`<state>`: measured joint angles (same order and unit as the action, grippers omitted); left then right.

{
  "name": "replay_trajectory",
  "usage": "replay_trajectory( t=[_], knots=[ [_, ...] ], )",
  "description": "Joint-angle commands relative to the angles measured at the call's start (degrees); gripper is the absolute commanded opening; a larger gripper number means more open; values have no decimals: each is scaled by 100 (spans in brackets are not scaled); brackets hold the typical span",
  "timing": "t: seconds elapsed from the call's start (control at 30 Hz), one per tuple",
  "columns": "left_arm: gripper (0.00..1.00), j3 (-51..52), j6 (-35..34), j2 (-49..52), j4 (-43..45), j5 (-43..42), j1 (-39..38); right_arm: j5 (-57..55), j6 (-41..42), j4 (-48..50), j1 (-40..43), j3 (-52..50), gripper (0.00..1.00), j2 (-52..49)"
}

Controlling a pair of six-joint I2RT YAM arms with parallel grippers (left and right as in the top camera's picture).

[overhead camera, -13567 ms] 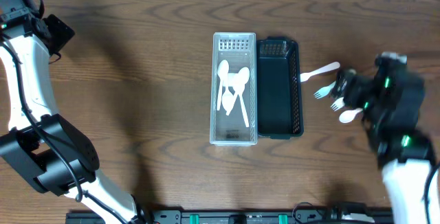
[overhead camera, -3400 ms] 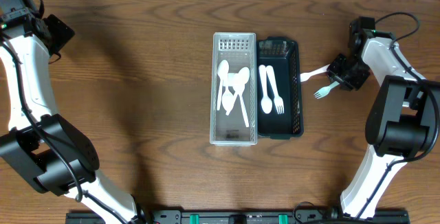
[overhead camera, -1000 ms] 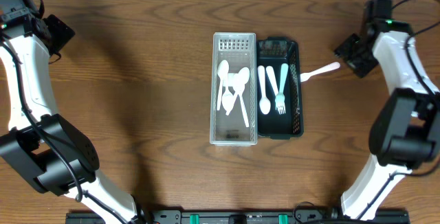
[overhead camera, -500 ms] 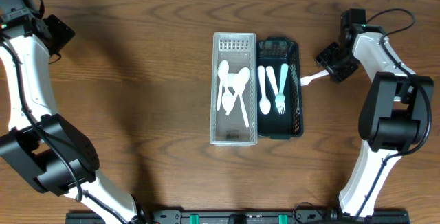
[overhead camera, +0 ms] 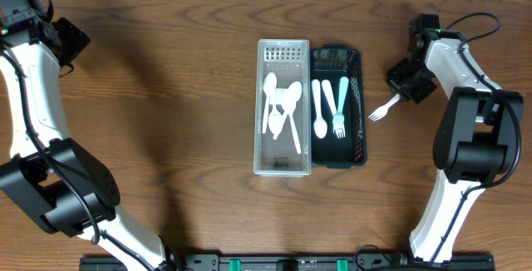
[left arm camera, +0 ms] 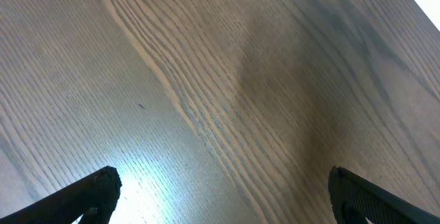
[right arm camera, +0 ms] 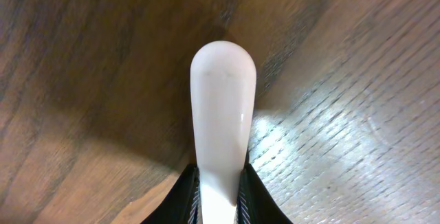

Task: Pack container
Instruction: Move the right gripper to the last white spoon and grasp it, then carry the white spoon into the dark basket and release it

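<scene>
- The white fork point(overhead camera: 383, 108) is held at its handle by the right fingers point(overhead camera: 406, 86), which are closed narrowly on it.
- In the right wrist view the rounded end of the handle point(right arm camera: 221, 107) is seen sticking out past the two dark fingers point(right arm camera: 177, 203), with a shadow cast on the wooden surface point(right arm camera: 357, 135) beneath it.
- From overhead, the fork is seen just right of the black basket point(overhead camera: 360, 109) and outside it. It is angled, with its tines towards the basket.
- Whether the tines touch the surface cannot be told.
- Inside the black basket a white spoon point(overhead camera: 319, 111), a second white fork point(overhead camera: 337, 126) and a pale blue utensil point(overhead camera: 342, 95) are laid lengthwise, side by side.
- The clear container point(overhead camera: 283, 51) is set directly against the left side of the basket, and several white spoons point(overhead camera: 281, 109) are piled in it.
- The left arm is seen at the far left edge of the surface, well apart from both containers.
- In the left wrist view the left fingers point(left arm camera: 93, 191) are spread wide, with only bare wood between them and nothing held.
</scene>
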<state>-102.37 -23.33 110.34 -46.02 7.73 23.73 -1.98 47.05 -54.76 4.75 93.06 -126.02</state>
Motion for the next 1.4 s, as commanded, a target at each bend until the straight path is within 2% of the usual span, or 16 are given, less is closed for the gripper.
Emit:
replay_trajectory(
  t=[0.0,0.17,0.3,0.4,0.5,0.6,0.7,0.8,0.93,1.0,1.03,1.1,1.2,1.37],
  knots=[
    [98,-98,52,-105,2,68,4,-315,-407,-13,57,63,1,-13],
    [98,-98,52,-105,2,68,4,-282,-1169,90,-96,205,2,529],
    [98,-98,52,-105,2,68,4,-28,-1958,619,-479,221,2,1248],
    [98,-98,52,-105,2,68,4,11,-2337,1080,-855,221,4,1738],
    [98,-98,52,-105,4,68,4,11,-2555,1403,-1187,221,11,2011],
    [98,-98,52,-105,2,68,4,11,-2612,1349,-1471,212,11,2022],
    [98,-98,52,-105,2,68,4,57,-2610,1082,-1687,109,6,1878],
    [98,-98,52,-105,2,68,4,96,-2614,807,-1895,-26,5,1687],
    [98,-98,52,-105,2,68,4,92,-2726,586,-2170,-50,9,1506],
    [98,-98,52,-105,2,68,4,85,-2804,688,-2262,-50,16,1502],
    [98,-98,52,-105,2,68,4,90,-2907,813,-2297,-48,23,1506],
    [98,-98,52,-105,2,68,4,87,-3045,1043,-2319,-22,43,1528],
    [98,-98,52,-105,4,68,4,92,-3040,1196,-2236,31,62,1598],
    [98,-98,52,-105,2,68,4,87,-3045,1228,-1878,85,73,1722]
  ],
)
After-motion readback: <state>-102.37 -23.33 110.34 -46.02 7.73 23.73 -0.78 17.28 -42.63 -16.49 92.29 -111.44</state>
